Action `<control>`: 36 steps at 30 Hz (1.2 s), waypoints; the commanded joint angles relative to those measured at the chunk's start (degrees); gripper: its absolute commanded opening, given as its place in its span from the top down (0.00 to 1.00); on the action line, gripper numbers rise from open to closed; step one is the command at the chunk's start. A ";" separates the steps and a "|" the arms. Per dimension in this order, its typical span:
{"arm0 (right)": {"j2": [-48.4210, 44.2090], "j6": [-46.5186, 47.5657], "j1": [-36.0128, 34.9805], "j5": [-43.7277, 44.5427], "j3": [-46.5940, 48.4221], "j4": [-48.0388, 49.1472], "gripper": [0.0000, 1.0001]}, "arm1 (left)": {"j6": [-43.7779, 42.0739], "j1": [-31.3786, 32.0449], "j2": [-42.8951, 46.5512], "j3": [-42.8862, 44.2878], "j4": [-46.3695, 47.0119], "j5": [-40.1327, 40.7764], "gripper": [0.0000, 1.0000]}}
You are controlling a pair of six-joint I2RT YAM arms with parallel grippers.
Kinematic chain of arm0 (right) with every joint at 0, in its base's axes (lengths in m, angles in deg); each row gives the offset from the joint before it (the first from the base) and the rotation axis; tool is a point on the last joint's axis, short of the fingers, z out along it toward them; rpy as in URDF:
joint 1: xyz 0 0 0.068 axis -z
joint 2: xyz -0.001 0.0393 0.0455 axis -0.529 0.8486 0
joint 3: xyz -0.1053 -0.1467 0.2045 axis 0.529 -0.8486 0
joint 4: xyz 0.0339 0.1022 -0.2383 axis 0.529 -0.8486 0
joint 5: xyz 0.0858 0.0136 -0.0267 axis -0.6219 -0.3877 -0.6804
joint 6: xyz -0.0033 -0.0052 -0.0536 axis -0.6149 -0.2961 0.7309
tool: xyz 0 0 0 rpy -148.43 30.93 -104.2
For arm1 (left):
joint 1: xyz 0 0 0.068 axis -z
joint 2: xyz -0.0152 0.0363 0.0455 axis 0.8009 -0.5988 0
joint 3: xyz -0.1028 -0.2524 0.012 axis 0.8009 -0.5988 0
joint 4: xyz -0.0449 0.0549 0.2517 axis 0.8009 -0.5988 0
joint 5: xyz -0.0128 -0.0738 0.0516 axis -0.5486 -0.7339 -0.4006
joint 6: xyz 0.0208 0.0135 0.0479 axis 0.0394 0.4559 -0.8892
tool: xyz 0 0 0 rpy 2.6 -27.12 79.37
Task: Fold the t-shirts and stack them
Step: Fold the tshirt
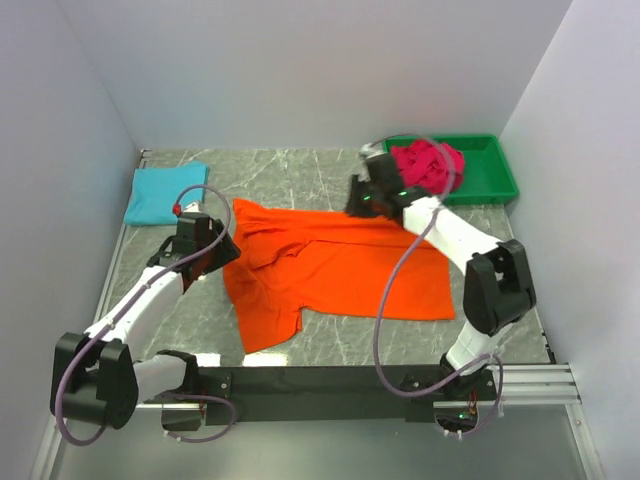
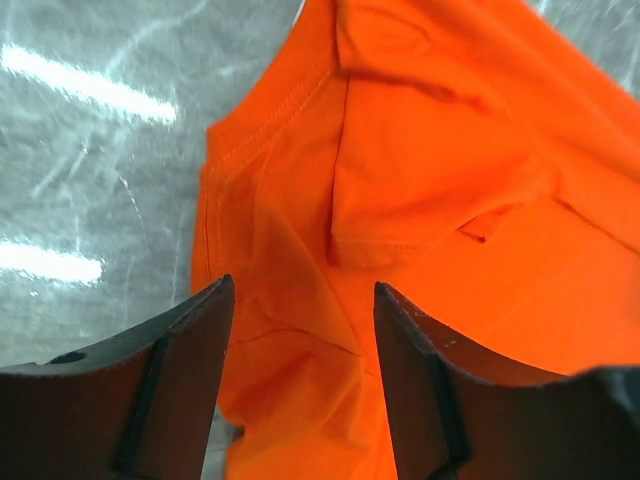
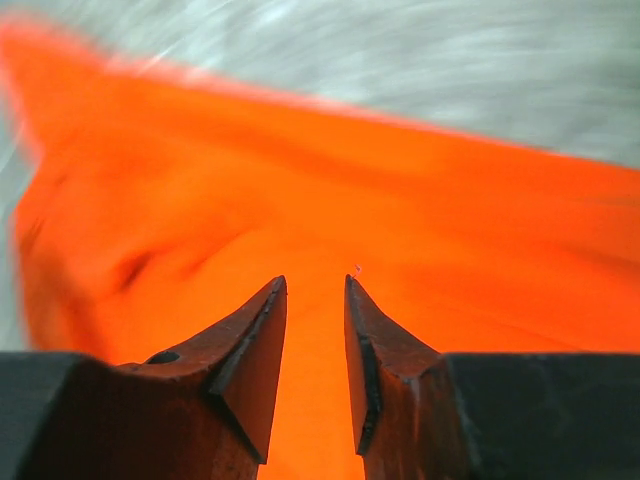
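The bright orange t-shirt [image 1: 340, 265] lies spread and rumpled on the marble table, with its left part creased. My left gripper [image 1: 222, 250] is open over the shirt's left edge; in the left wrist view its jaws [image 2: 302, 285] stand wide apart above folded orange cloth [image 2: 430, 170]. My right gripper [image 1: 358, 203] is at the shirt's far edge; in the blurred right wrist view its jaws [image 3: 315, 280] stand a narrow gap apart over orange cloth [image 3: 400, 180]. The turquoise-blue t-shirt [image 1: 165, 193] lies folded at the back left. The crimson-pink t-shirt [image 1: 428, 163] is bunched in the bin.
A green plastic bin [image 1: 495, 165] stands at the back right corner. White walls close the table on the left, back and right. A black rail [image 1: 330, 382] with the arm bases runs along the near edge.
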State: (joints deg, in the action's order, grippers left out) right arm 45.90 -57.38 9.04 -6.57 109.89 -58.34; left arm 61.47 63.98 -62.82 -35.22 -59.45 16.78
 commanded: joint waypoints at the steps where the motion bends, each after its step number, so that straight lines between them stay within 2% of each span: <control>1: 3.17 4.70 -6.27 -8.03 1.19 4.07 0.65 | 4.90 0.92 -0.84 0.08 -0.53 2.28 0.37; 4: 7.21 8.03 -11.63 -9.70 4.00 3.64 0.72 | 7.54 1.01 -1.10 -3.18 0.53 4.39 0.45; 9: 11.61 9.55 -17.61 -12.35 7.53 -1.36 0.72 | 9.92 1.01 -3.30 -5.91 0.53 4.58 0.55; 14: 12.23 9.90 -21.13 -12.35 5.96 -6.90 0.72 | 9.92 1.28 -5.58 -5.47 -1.75 4.23 0.54; 20: 9.69 13.06 -28.67 -10.68 3.76 -7.18 0.71 | 9.31 1.54 -9.62 -4.77 -4.56 4.31 0.57; 23: 9.16 15.17 -32.37 -10.33 3.58 -5.86 0.70 | 9.48 1.54 -12.17 -4.15 -7.10 4.84 0.71; 24: 9.33 16.39 -33.43 -9.89 4.19 -5.86 0.70 | 9.48 1.54 -13.14 -3.98 -7.81 4.92 0.79; 27: 11.00 19.20 -37.03 -8.66 5.94 -7.00 0.69 | 9.74 1.54 -14.46 -2.84 -11.41 6.59 0.89; 36: 14.34 25.01 -47.32 -7.18 7.00 -4.62 0.69 | 8.61 1.45 -13.33 -0.55 -18.19 13.98 0.99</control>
State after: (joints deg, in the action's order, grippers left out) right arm 58.71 -36.31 -35.68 -15.64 113.85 -64.55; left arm 71.29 65.47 -76.11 -35.99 -70.27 25.65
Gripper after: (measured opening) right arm 0.307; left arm 0.015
